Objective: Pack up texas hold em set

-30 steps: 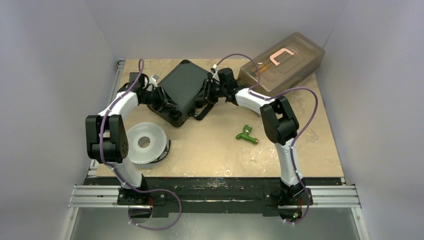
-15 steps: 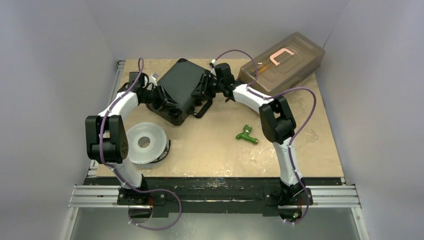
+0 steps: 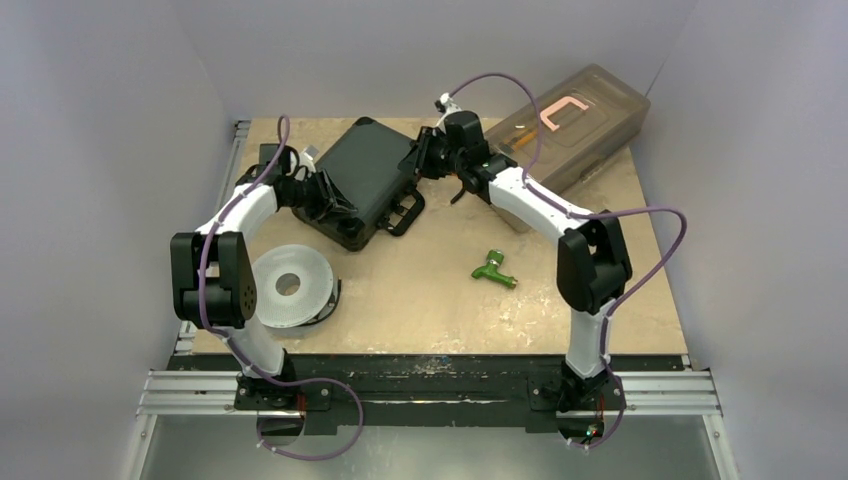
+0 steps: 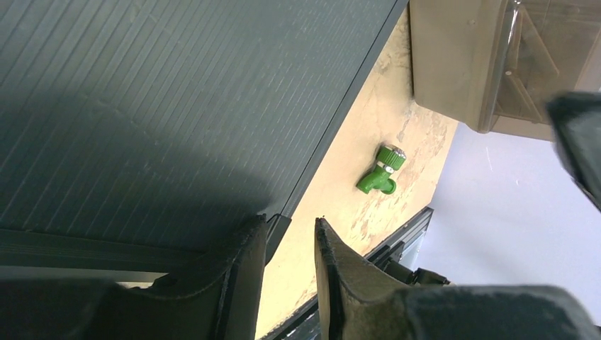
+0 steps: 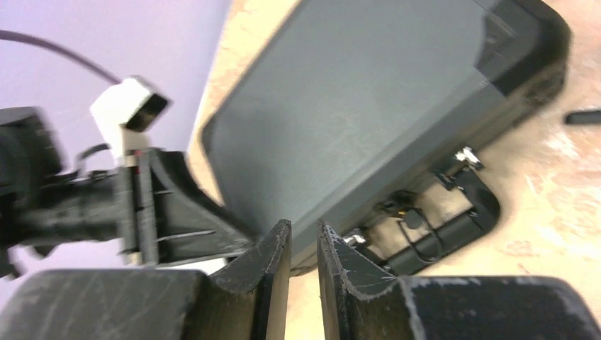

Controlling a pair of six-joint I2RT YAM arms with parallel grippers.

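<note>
The black case (image 3: 365, 175) of the texas hold em set lies closed at the back of the table, its handle (image 3: 405, 213) facing the near right. Chips, cards and buttons are hidden. My left gripper (image 3: 318, 195) sits at the case's left side. In the left wrist view the ribbed lid (image 4: 156, 106) fills the upper left, and the left gripper (image 4: 290, 227) is open, with one finger against the case's edge and bare table in the gap. My right gripper (image 3: 420, 160) hovers off the case's far right corner. In the right wrist view the right gripper (image 5: 303, 230) is open by a narrow, empty gap, with the case (image 5: 368, 106) and handle (image 5: 453, 227) beyond.
A large translucent grey box (image 3: 575, 120) stands at the back right, close behind the right arm. A green toy faucet (image 3: 494, 268) lies on the table right of centre, also in the left wrist view (image 4: 381, 170). A white round spool (image 3: 290, 285) sits at the near left.
My right gripper has lifted off the case's right side and drawn back to the right, its jaws narrowing. The case has turned slightly and its handle now shows. The left arm stayed.
</note>
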